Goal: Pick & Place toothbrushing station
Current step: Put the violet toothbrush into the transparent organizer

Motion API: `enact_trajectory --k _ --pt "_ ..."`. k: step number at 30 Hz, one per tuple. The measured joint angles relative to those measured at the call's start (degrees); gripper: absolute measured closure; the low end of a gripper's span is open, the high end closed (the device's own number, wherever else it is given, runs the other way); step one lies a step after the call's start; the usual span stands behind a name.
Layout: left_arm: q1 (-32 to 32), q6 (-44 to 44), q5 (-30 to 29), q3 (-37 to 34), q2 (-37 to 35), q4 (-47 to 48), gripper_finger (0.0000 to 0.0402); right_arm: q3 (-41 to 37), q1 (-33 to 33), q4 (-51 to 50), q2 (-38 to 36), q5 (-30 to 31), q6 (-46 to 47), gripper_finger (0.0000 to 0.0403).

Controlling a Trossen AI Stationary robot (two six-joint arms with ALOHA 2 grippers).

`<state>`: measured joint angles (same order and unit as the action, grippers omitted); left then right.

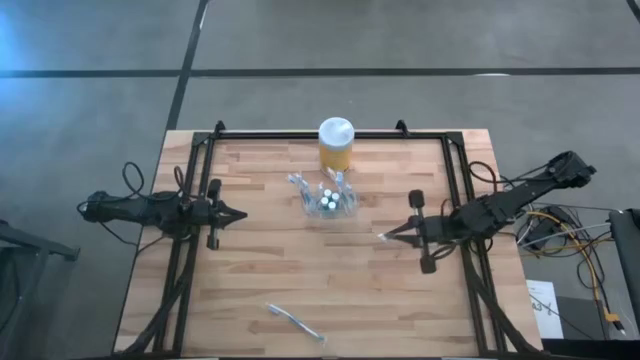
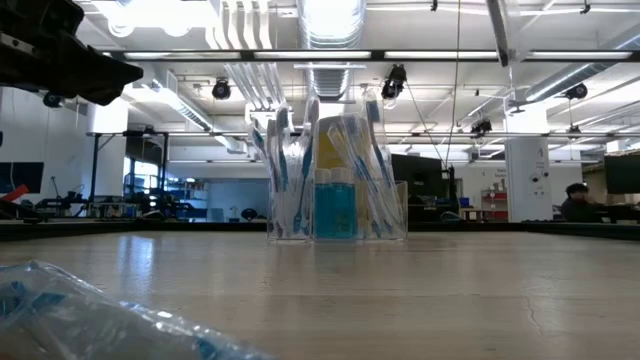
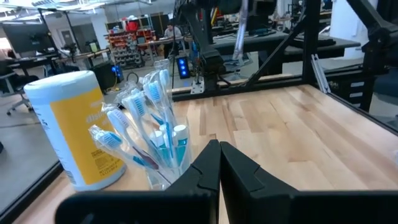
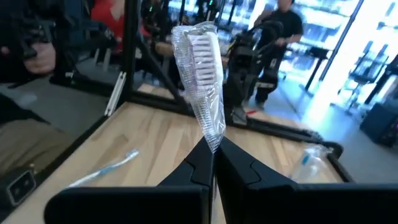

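Gripping a clear-wrapped white-bristled toothbrush (image 4: 202, 74) by its wrapper end, the right gripper (image 4: 213, 151) hovers well right of the small clear plastic holder (image 1: 327, 201). Holder, packed with blue-and-white toothbrushes (image 3: 140, 118), stands just in front of the yellow jar (image 1: 336, 144). Left gripper (image 1: 240, 215), fingers pressed together, empty, waits left of holder. One wrapped toothbrush (image 1: 295, 322) lies well apart from holder, near table's front edge.

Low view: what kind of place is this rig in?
Probably a robotics lab or open workshop. Behind the wooden table run exposed ceiling ducts and strip lights, with rows of monitors and benches beyond. A person sits at a far workstation.
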<state>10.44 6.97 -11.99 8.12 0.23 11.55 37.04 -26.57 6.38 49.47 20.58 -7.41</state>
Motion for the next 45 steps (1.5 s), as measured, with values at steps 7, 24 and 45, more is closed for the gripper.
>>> enact_trajectory --k 7,24,45 --pt "0.0 -0.1 0.02 0.0 0.0 -0.18 0.0394 -12.71 -0.04 8.22 -12.04 0.35 -2.11 0.0395" --pt "-0.01 -5.09 -0.04 0.02 0.02 -0.6 0.0394 -30.0 0.0 7.66 -38.45 -0.06 -3.35 0.0395" --pt "-0.01 -5.13 -0.09 0.09 0.02 -0.37 0.0394 -34.61 0.11 2.04 -48.7 2.05 -4.25 0.0395"
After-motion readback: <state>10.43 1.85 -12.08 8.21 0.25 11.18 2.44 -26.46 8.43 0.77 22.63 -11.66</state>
